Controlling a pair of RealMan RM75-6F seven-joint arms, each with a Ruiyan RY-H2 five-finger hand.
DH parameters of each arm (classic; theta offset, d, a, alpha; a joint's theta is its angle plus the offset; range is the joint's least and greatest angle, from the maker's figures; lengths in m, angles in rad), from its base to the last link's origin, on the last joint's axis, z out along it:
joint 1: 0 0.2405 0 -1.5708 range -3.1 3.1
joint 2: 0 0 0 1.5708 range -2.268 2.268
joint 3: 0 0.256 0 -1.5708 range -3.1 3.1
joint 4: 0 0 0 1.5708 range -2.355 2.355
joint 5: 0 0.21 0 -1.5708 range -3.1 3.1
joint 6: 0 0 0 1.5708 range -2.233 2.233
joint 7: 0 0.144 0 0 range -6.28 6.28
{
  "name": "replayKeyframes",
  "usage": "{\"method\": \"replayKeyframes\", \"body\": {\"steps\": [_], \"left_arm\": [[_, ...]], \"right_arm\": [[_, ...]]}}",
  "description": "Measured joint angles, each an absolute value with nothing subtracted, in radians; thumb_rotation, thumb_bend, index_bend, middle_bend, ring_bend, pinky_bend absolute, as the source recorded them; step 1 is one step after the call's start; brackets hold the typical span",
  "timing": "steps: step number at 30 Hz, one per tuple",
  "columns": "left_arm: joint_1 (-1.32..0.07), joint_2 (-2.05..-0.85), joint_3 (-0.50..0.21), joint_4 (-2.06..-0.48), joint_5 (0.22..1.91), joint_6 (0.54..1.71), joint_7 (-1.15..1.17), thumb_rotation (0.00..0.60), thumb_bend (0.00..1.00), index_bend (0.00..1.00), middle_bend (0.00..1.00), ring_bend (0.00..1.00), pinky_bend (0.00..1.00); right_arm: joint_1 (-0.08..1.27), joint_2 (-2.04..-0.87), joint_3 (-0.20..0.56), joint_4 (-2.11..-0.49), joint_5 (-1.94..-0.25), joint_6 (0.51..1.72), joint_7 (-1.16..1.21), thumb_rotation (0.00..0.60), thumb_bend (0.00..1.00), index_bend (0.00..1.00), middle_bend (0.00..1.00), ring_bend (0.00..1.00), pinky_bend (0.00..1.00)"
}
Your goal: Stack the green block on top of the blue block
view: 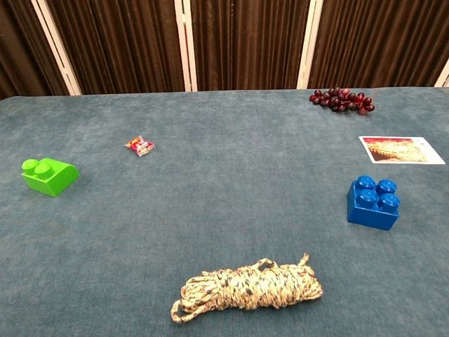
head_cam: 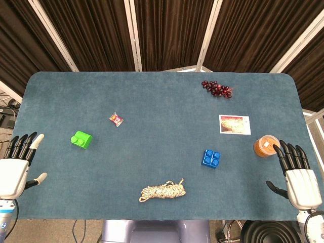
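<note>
- Left hand (head_cam: 12,169) & right hand (head_cam: 298,177): fingers spread, holding nothing, at table edges.
- Green block (head_cam: 81,139) far left, blue block (head_cam: 211,158) right, well apart.
- Risk: long carry; weak grip drops green block, or studs misalign w/ blue.

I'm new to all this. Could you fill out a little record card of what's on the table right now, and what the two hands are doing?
green block: left side of table, alone
blue block: right of centre, nothing on it
left hand: at left edge, fingers spread, holding nothing
right hand: at right edge, fingers spread, holding nothing
rope bundle: near front edge
candy wrapper: beyond green block
grapes: far right
picture card: right side
orange tub: beside right hand
stacking: not started
</note>
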State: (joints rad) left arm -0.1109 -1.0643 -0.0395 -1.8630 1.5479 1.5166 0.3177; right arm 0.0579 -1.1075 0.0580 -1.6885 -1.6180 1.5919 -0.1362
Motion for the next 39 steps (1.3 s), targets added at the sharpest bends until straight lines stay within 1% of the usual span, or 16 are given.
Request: {"method": "replayKeyframes", "body": {"steps": [7, 11, 14, 18, 20, 21, 25, 27, 30, 33, 37, 39], "left_arm": [[-0.109, -1.056, -0.039, -1.866, 1.542, 1.512, 0.298, 0.600, 0.00, 0.00, 0.00, 0.00, 0.00], [-0.108, -1.058, -0.040, -1.866, 1.547, 1.516, 0.303, 0.600, 0.00, 0.00, 0.00, 0.00, 0.00], [-0.110, -1.063, -0.041, -1.863, 1.540, 1.510, 0.312, 0.600, 0.00, 0.00, 0.00, 0.00, 0.00], [-0.117, -1.070, -0.049, -1.859, 1.510, 1.494, 0.326, 0.600, 0.00, 0.00, 0.00, 0.00, 0.00], [-0.123, -1.075, -0.058, -1.856, 1.485, 1.483, 0.338, 0.600, 0.00, 0.00, 0.00, 0.00, 0.00], [-0.126, -1.078, -0.062, -1.854, 1.474, 1.478, 0.343, 0.600, 0.00, 0.00, 0.00, 0.00, 0.00], [-0.138, -1.093, -0.078, -1.846, 1.430, 1.460, 0.370, 0.600, 0.00, 0.00, 0.00, 0.00, 0.00], [-0.144, -1.099, -0.084, -1.839, 1.410, 1.450, 0.380, 0.600, 0.00, 0.00, 0.00, 0.00, 0.00], [-0.151, -1.105, -0.093, -1.829, 1.377, 1.437, 0.389, 0.600, 0.00, 0.00, 0.00, 0.00, 0.00], [-0.160, -1.113, -0.102, -1.815, 1.344, 1.421, 0.397, 0.600, 0.00, 0.00, 0.00, 0.00, 0.00], [-0.169, -1.120, -0.108, -1.805, 1.316, 1.405, 0.405, 0.600, 0.00, 0.00, 0.00, 0.00, 0.00], [-0.172, -1.122, -0.110, -1.803, 1.309, 1.404, 0.406, 0.600, 0.00, 0.00, 0.00, 0.00, 0.00]], "right_arm": [[0.060, -1.108, 0.055, -1.689, -1.619, 1.579, -0.137, 0.600, 0.00, 0.00, 0.00, 0.00, 0.00], [0.080, -1.115, 0.051, -1.694, -1.621, 1.537, -0.149, 0.600, 0.00, 0.00, 0.00, 0.00, 0.00], [0.114, -1.120, 0.050, -1.704, -1.613, 1.461, -0.172, 0.600, 0.00, 0.00, 0.00, 0.00, 0.00], [0.195, -1.139, 0.065, -1.727, -1.563, 1.302, -0.233, 0.600, 0.00, 0.00, 0.00, 0.00, 0.01], [0.232, -1.159, 0.079, -1.732, -1.522, 1.237, -0.281, 0.600, 0.00, 0.00, 0.00, 0.00, 0.04], [0.254, -1.176, 0.089, -1.733, -1.491, 1.206, -0.320, 0.600, 0.00, 0.00, 0.01, 0.00, 0.08], [0.323, -1.243, 0.119, -1.729, -1.360, 1.124, -0.466, 0.600, 0.00, 0.00, 0.06, 0.00, 0.19], [0.358, -1.286, 0.135, -1.723, -1.281, 1.088, -0.527, 0.600, 0.00, 0.00, 0.08, 0.00, 0.23], [0.406, -1.355, 0.154, -1.701, -1.182, 1.052, -0.600, 0.600, 0.00, 0.00, 0.10, 0.00, 0.28], [0.451, -1.412, 0.165, -1.666, -1.117, 1.027, -0.639, 0.600, 0.00, 0.01, 0.10, 0.00, 0.31], [0.480, -1.445, 0.166, -1.625, -1.081, 1.006, -0.648, 0.600, 0.00, 0.02, 0.12, 0.02, 0.35], [0.490, -1.456, 0.165, -1.605, -1.068, 0.999, -0.651, 0.600, 0.03, 0.05, 0.15, 0.05, 0.38]]}}
